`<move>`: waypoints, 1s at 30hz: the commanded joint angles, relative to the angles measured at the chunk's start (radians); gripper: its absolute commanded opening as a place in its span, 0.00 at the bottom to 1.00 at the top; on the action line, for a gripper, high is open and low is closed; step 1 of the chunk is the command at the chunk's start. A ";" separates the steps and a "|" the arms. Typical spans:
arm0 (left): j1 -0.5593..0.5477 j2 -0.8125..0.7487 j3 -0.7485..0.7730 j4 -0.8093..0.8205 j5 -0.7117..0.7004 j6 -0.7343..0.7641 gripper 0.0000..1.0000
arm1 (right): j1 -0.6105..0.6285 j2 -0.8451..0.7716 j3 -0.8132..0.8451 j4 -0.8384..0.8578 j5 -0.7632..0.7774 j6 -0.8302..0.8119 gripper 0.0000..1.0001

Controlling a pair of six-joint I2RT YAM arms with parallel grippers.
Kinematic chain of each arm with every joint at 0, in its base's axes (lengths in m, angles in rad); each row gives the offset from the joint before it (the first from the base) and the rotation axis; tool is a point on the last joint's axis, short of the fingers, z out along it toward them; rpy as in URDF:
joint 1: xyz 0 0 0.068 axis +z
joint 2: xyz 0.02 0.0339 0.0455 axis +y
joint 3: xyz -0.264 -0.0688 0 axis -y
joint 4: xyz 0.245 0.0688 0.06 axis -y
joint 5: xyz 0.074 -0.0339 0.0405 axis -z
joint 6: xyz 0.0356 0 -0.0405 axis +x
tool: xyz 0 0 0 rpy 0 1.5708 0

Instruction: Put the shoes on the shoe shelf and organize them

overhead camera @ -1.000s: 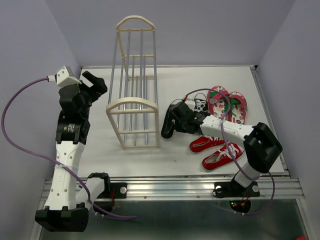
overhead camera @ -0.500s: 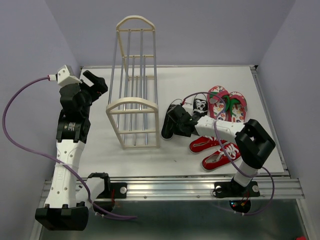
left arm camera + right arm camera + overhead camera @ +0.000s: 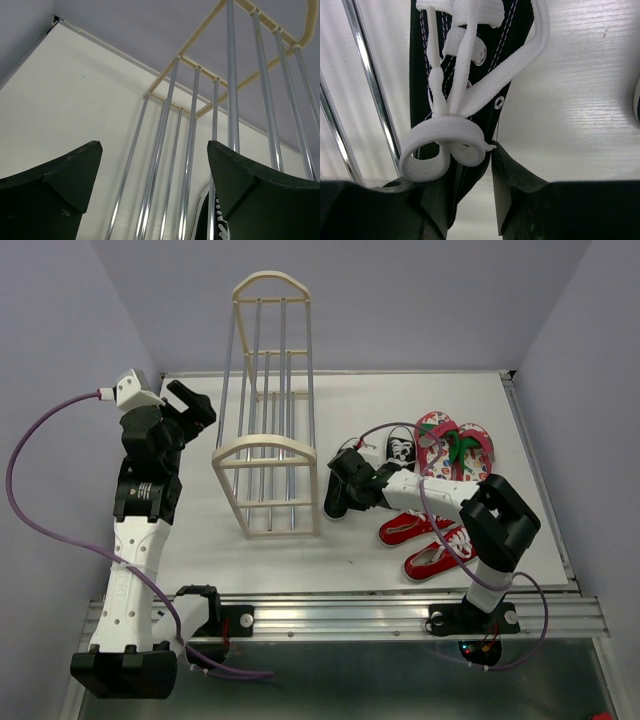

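1. The white table (image 3: 400, 400) carries everything; both arms are bolted at its near edge.
2. The shoe shelf (image 3: 265, 447) stands upright left of centre, cream arched ends joined by silver rods. No shoe rests on its tiers.
3. The left gripper (image 3: 190, 405) hangs just left of the shelf. Its fingers (image 3: 50, 190) are spread wide with nothing between them, and they face the rods.
4. The right gripper (image 3: 343, 480) reaches left, low over the table. Its fingers (image 3: 520, 200) are closing on a black sneaker (image 3: 470, 75) at the heel end.
5. The flip-flops (image 3: 437, 440) lie side by side at the far right.
6. The red sneakers (image 3: 412, 527) lie near right, close together.
7. The black sneaker at the right gripper lies on the table just right of the shelf's near end. The second black sneaker (image 3: 400, 448) lies farther back, beside the flip-flops.
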 commanded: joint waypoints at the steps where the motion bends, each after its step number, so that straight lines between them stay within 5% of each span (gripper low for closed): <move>1: 0.000 -0.005 -0.004 0.049 -0.018 0.022 0.99 | 0.008 0.029 0.043 -0.005 -0.002 -0.025 0.36; 4: 0.000 -0.011 -0.005 0.044 -0.025 0.022 0.99 | 0.008 0.041 0.047 -0.007 0.003 -0.037 0.29; 8: 0.000 -0.020 -0.009 0.046 -0.016 0.021 0.99 | 0.008 0.010 0.035 -0.005 0.037 -0.089 0.01; 20: 0.000 -0.016 -0.001 0.056 0.039 0.038 0.99 | 0.008 -0.207 -0.026 0.152 0.362 -0.584 0.01; 30: 0.000 0.026 0.054 0.088 0.180 0.093 0.99 | -0.025 -0.303 -0.048 0.275 0.195 -0.787 0.01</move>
